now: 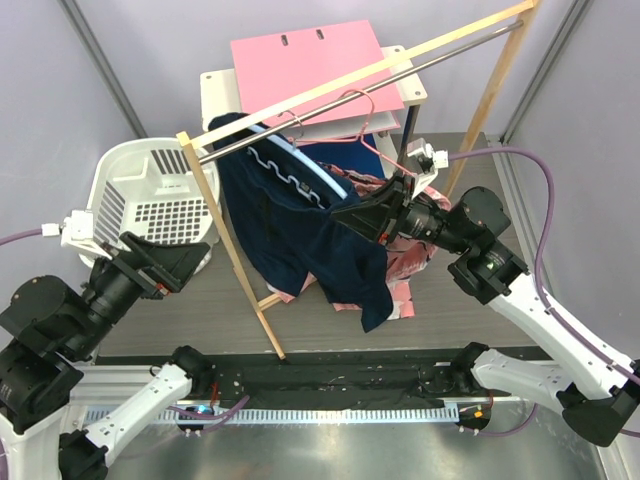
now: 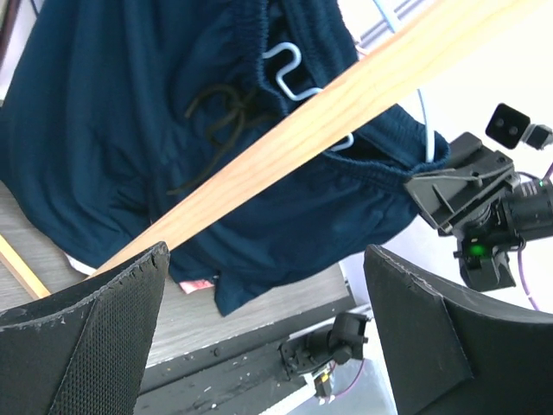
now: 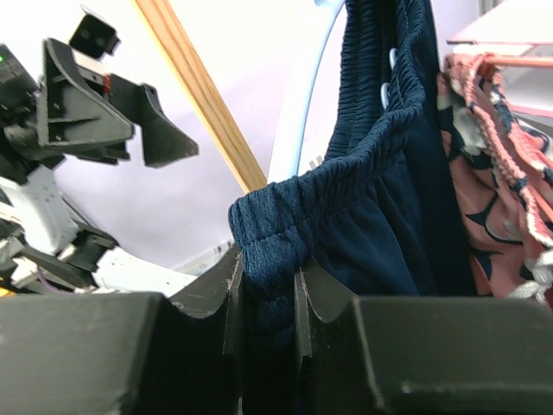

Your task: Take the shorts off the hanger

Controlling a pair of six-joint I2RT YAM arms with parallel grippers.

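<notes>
Our right gripper (image 3: 268,298) sat by one end of the white hanger. Its two fingers were squeezed nearly together on the stretchy waistband of the navy shorts (image 3: 380,216). We held that edge because a pull there is what should slide the cloth off the white hanger (image 2: 292,60).

The navy shorts hung under the top bar of the wooden rack (image 1: 400,60). They were draped over that hanger and drooped down between the rack's legs. The pink shorts (image 1: 408,268) hung just behind them under the same rack, on our right arm's side. They seemed to be on a pink hanger (image 1: 360,108).

Our left gripper (image 1: 185,262) waited on the other side of the rack, near the white basket (image 1: 120,200). Its jaws were spread wide and it held nothing. We think it was kept free to steady the hanger or catch the cloth once the waistband came loose.
</notes>
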